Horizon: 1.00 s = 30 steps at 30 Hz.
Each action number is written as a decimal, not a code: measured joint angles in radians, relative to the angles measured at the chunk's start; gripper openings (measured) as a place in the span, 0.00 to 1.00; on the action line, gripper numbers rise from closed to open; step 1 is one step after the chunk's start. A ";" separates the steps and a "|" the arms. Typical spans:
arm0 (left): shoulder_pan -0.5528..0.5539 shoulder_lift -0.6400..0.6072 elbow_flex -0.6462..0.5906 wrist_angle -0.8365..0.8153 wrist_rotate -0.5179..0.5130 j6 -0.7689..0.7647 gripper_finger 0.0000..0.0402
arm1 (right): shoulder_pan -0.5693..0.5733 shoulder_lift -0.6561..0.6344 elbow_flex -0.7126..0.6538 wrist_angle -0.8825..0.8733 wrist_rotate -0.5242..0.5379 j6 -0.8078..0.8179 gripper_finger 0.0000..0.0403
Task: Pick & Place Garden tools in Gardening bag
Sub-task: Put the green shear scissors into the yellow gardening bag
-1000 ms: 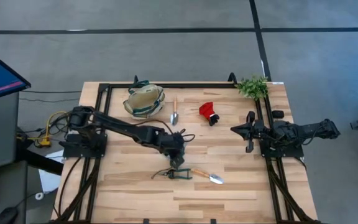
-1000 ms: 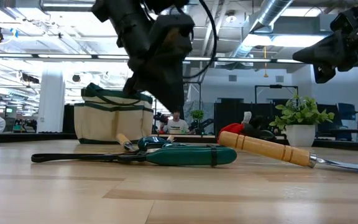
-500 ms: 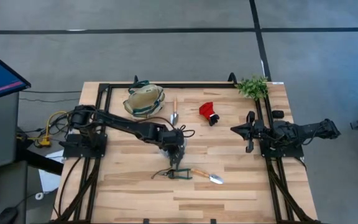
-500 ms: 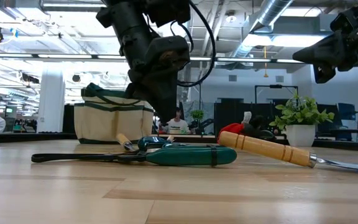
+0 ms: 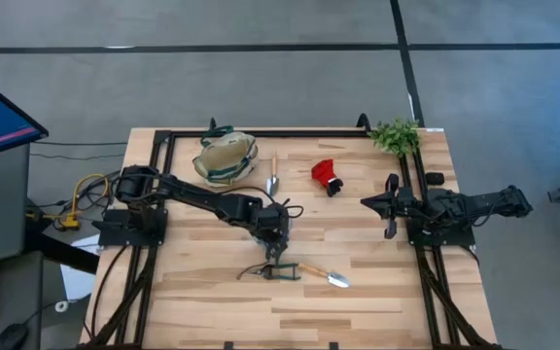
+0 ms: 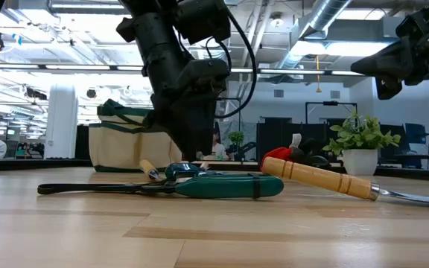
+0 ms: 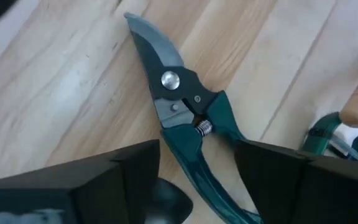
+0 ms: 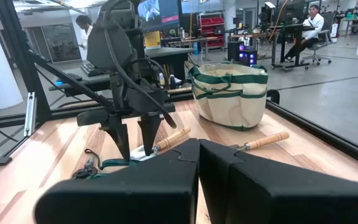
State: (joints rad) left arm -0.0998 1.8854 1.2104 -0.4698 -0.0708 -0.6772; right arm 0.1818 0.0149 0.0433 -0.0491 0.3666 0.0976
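Reaching down with its jaws about half open, the left gripper (image 7: 194, 180) has the green pruning shears (image 7: 188, 118) lying flat between them, so next it should drop lower and squeeze the handle.

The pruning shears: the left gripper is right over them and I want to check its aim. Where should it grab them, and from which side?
Grip the shears across the green handles just behind the pivot, coming straight down from above. They lie flat on the table, blades closed, so only the top is open to approach. The left gripper already hangs open astride the handles. The trowel lies close beside them, so keep the fingers narrow.
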 joint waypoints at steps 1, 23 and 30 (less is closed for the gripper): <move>0.000 0.008 -0.001 0.001 0.000 -0.009 0.52 | 0.000 0.000 0.000 0.000 0.000 0.000 0.00; -0.001 0.053 -0.017 0.033 -0.009 -0.062 0.21 | 0.000 0.000 0.000 0.000 -0.002 0.000 0.00; -0.006 0.052 -0.017 0.040 -0.035 -0.052 0.13 | 0.000 0.000 0.000 0.000 -0.002 0.000 0.00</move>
State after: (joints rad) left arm -0.1059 1.9369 1.1931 -0.4296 -0.1061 -0.7288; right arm 0.1818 0.0151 0.0429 -0.0490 0.3649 0.0975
